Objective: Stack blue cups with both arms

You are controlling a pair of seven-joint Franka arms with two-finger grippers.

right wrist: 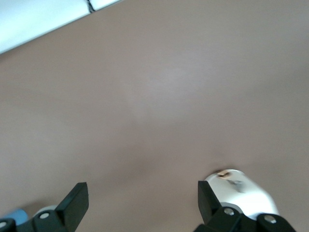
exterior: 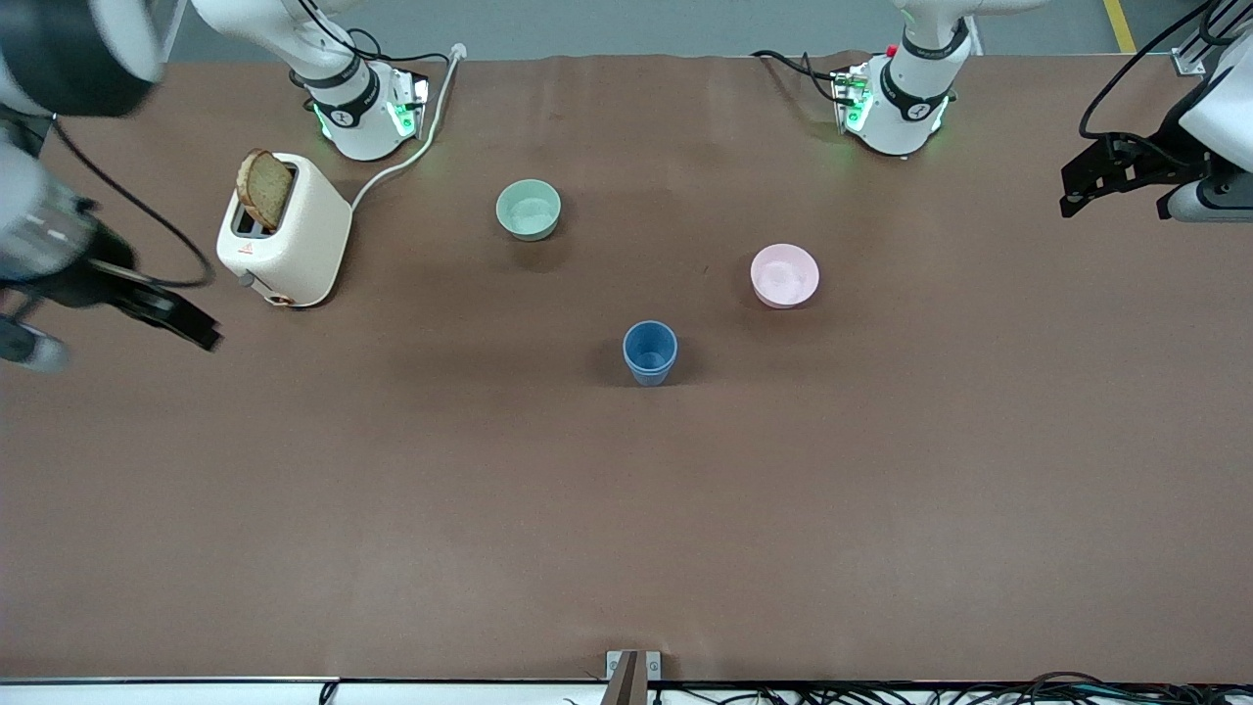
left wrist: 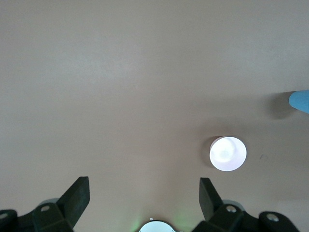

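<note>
A blue cup (exterior: pixel 649 352) stands upright near the middle of the table; only one cup shape shows, and I cannot tell whether a second one sits inside it. Its edge shows in the left wrist view (left wrist: pixel 300 100) and the right wrist view (right wrist: pixel 15 214). My left gripper (exterior: pixel 1116 194) is open and empty, up in the air over the left arm's end of the table; its open fingers frame bare table in the left wrist view (left wrist: pixel 144 194). My right gripper (exterior: pixel 147 325) is open and empty over the right arm's end, beside the toaster, and shows in its wrist view (right wrist: pixel 143 198).
A pink bowl (exterior: pixel 784 275) (left wrist: pixel 228 153) sits farther from the front camera than the cup, toward the left arm's end. A mint-green bowl (exterior: pixel 529 209) sits farther still. A cream toaster (exterior: pixel 284 230) (right wrist: pixel 241 192) with a bread slice stands near the right arm's base, its cord trailing.
</note>
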